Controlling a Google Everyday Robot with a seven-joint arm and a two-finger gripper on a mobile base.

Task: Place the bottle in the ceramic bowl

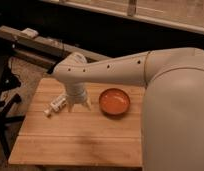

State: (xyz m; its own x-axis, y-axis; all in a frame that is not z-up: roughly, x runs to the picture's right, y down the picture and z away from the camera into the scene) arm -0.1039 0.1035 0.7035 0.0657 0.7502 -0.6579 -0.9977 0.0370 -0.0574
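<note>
Here, on the pale wooden worktop [70,145], the round, glossy orange ceramic bowl [114,101] sits right of the downward-pointing gripper [78,105]; how wide it stands I cannot tell. The small slim white bottle [56,104] lies just left of the gripper, its long axis running near-left to far-right.

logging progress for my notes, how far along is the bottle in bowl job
Done: nothing yet. The bowl is empty and the bottle lies on its side on the table.
In hand: the gripper is well above the tabletop, between bottle and bowl. No grasp shows.
Left: grasp the bottle, lift it, carry it over the bowl and let go.
</note>
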